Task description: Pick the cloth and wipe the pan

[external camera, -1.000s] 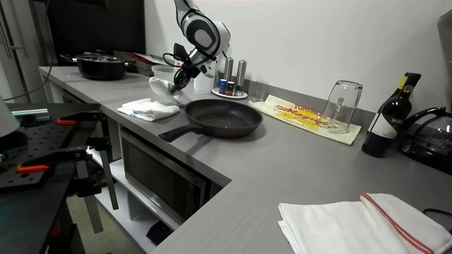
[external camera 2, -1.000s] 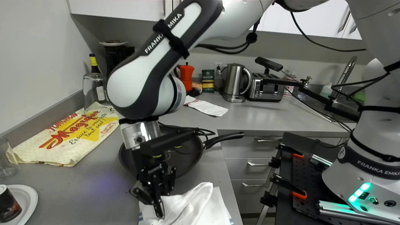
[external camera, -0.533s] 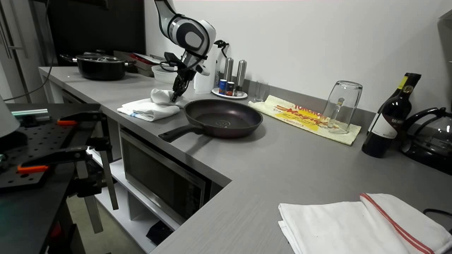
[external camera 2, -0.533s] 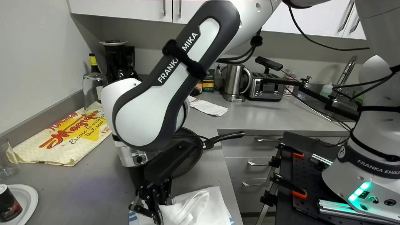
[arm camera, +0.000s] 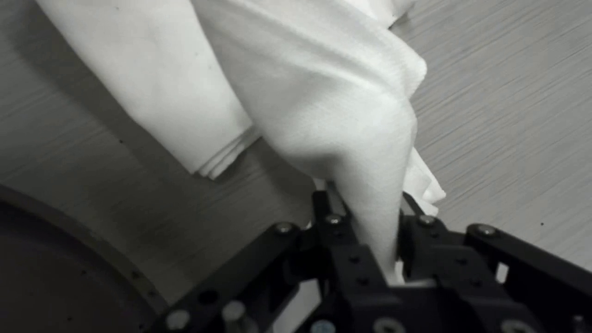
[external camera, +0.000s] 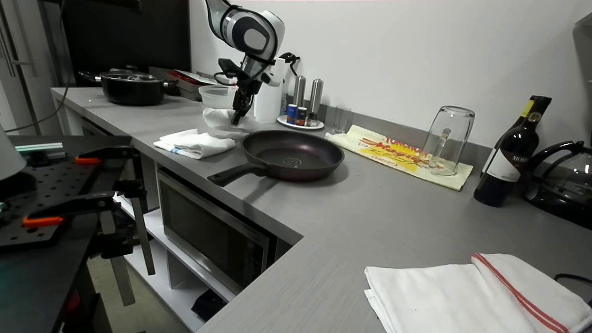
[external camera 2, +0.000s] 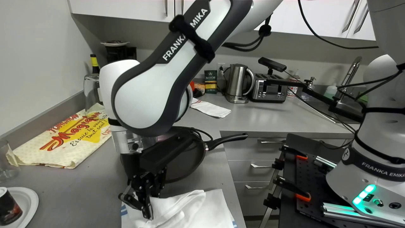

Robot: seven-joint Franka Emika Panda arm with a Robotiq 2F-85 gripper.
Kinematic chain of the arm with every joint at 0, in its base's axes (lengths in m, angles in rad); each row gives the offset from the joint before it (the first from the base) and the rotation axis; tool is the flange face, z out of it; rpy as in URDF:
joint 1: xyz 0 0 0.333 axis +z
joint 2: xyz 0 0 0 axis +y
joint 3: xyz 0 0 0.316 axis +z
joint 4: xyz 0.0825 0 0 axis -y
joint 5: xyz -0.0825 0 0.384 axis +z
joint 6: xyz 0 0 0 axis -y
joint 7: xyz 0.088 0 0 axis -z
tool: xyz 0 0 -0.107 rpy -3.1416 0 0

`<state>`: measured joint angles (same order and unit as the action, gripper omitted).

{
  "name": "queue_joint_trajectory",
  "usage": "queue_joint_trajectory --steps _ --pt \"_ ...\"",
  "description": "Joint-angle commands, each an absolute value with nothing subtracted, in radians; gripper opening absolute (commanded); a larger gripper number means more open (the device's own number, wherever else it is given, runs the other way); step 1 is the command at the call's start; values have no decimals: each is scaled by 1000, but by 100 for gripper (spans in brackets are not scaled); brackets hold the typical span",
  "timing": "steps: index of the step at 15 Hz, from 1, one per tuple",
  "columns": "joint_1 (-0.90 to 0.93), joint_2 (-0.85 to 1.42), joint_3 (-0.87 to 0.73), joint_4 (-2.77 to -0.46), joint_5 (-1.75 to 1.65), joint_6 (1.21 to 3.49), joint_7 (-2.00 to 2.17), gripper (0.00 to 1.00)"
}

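A white cloth with blue stripes shows in an exterior view (external camera 2: 186, 209). My gripper (external camera: 236, 120) is shut on a bunched part of it, raised just above the counter beside the pan. A folded white part (external camera: 194, 144) lies on the counter near its front edge; I cannot tell whether it is the same piece. In the wrist view the cloth (arm camera: 323, 106) runs down between the fingers (arm camera: 365, 199). The dark frying pan (external camera: 292, 159) sits upright on the counter, its handle toward the front edge. The pan's rim (arm camera: 115, 261) shows at the wrist view's lower left.
A yellow printed towel (external camera: 393, 152) with an upturned glass jug (external camera: 448, 138) lies beyond the pan. A small plate (external camera: 319, 126) with cans and a drinking glass (external camera: 342, 119) stand near the wall. A wine bottle (external camera: 511, 152) and a red-striped towel (external camera: 462, 291) are farther along the counter.
My gripper came down toward the counter with the cloth, then rose a little and shifted toward the wall. The cloth stays in the fingers. The pan has not moved.
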<state>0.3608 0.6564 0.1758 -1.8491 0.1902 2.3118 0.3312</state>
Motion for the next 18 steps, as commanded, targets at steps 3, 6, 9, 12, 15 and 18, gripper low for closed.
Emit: queue_joint_trajectory --steps 3,6,9,12,15,18 --pt "313 497 253 -1961 259 2302 264 72" --pt "283 421 264 -2015 309 2310 239 92" --pt "261 342 219 -2122 276 2331 240 100" --pt "200 241 179 -2231 279 2354 214 100" --pt "131 106 151 -2315 299 2329 143 100" --pt "77 -53 133 -2381 346 2213 18 100"
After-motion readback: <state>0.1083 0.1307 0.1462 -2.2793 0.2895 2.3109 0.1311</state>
